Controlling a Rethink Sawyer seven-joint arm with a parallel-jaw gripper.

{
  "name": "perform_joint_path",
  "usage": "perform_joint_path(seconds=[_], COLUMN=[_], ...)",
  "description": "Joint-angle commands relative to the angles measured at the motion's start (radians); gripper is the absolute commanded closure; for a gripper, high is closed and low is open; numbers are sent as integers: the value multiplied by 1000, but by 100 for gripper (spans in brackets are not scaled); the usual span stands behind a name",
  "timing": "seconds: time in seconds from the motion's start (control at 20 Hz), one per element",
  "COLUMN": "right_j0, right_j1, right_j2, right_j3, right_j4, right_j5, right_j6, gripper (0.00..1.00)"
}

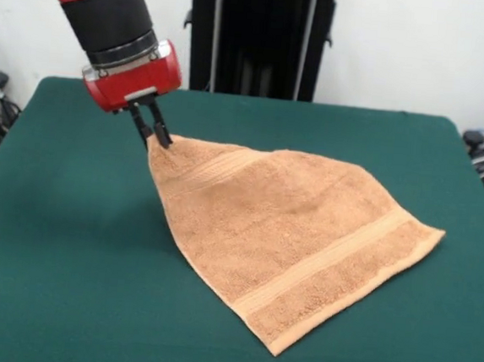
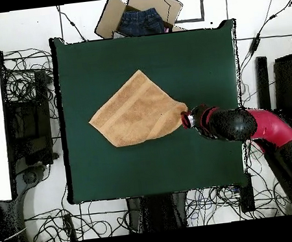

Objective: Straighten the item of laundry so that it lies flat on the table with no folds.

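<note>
End effector (image 1: 159, 136) pinching 1 corner of towel (image 1: 284, 235), raised off green bench (image 1: 67, 242); remainder spread flat.

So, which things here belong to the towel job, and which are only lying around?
For the job:
- towel, one corner lifted
- pincer, shut on that corner
- green table

Only lying around:
- cardboard box with jeans, off the table
- cables on the floor
</note>
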Motion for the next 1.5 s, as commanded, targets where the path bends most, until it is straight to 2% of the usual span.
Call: perform_joint_path(seconds=[0.05,0.65,0.9,1.05,1.5], right_j0=[2,-34,-32,-16,20], right_j1=[-78,-22,2,53,194], right_j2=[-100,-97,-83,-67,-19], right_j3=[26,4,21,17,-114], right_j4=[-72,-118,-130,-141,-159], right_j5=[58,9,-45,-100,-88], right_j6=[-45,-79,-46,-37,-150], gripper=[100,100,100,100,100])
